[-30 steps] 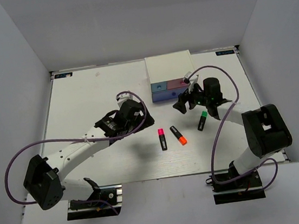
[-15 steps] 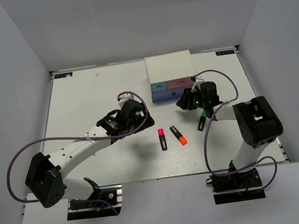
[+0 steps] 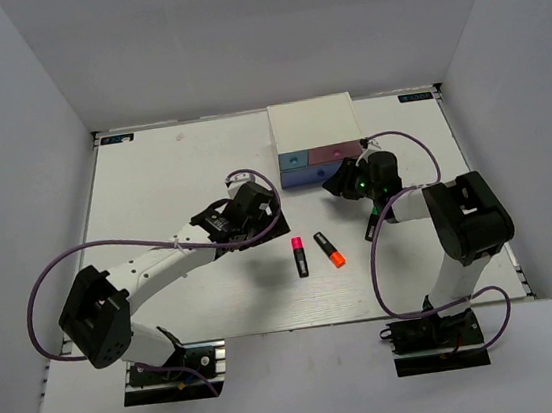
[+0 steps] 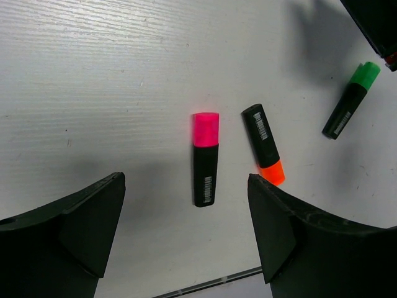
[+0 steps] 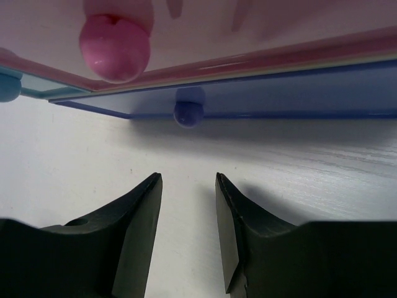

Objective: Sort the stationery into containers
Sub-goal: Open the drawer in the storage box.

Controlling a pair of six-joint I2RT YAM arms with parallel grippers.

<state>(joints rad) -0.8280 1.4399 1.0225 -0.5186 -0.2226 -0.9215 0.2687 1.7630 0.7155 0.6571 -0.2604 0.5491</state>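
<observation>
The left claw [image 4: 185, 185] is held over the table [image 3: 152, 181]. It is spread wide and nothing is held in it. Under it, the pink pen [image 4: 205, 159] is seen lying flat. The orange pen [image 4: 265, 143] is laid just beside it, not touching. The green pen [image 4: 350, 108] is laid farther off, apart from both.

The right claw [image 5: 187, 180] is held low, close to the front of the white box [image 3: 311, 120]. Its fingers are set a little apart and nothing is pinched. The pink drawer [image 5: 248, 25] and its round knob [image 5: 115, 46] are seen right in front. The blue drawer [image 5: 298, 93] is seen below it.
</observation>
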